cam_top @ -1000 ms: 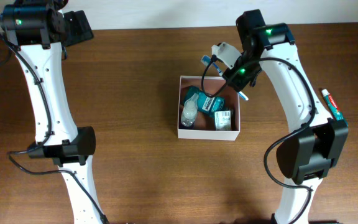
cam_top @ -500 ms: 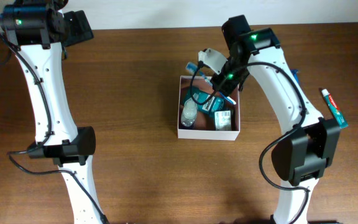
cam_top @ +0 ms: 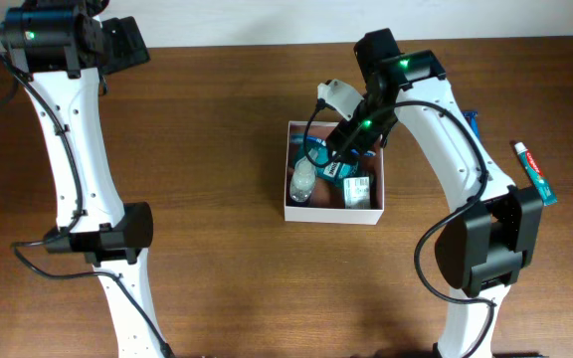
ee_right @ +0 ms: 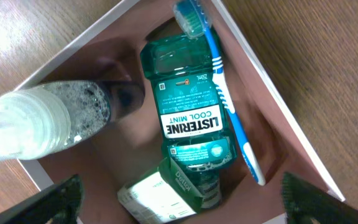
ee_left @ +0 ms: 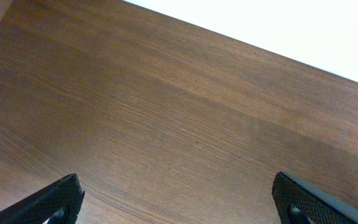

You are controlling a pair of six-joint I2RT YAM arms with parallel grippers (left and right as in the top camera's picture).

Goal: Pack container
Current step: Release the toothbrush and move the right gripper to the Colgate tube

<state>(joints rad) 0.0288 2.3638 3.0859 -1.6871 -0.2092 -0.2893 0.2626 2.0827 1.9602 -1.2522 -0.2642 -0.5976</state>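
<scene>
The container [cam_top: 331, 214] is a square white-walled box in the middle of the table. In the right wrist view its wall [ee_right: 278, 102] frames a green Listerine bottle [ee_right: 188, 118], a blue toothbrush [ee_right: 232, 106] lying along that bottle, a clear foamy bottle [ee_right: 48, 118] and a green-white Dettol box [ee_right: 166, 193]. My right gripper [cam_top: 338, 151] hangs over the box's far half, open [ee_right: 188, 205], holding nothing. My left gripper [cam_top: 125, 45] is at the far left corner, open [ee_left: 185, 202] over bare wood.
A toothpaste tube [cam_top: 535, 171] lies at the table's right edge beside the right arm's elbow. A small blue item [cam_top: 474, 124] shows behind the right arm. The table's far edge [ee_left: 260, 53] runs close to the left gripper.
My right gripper moved left over the container and opened. The blue toothbrush it carried now lies inside on the Listerine bottle. The left arm has not moved.
</scene>
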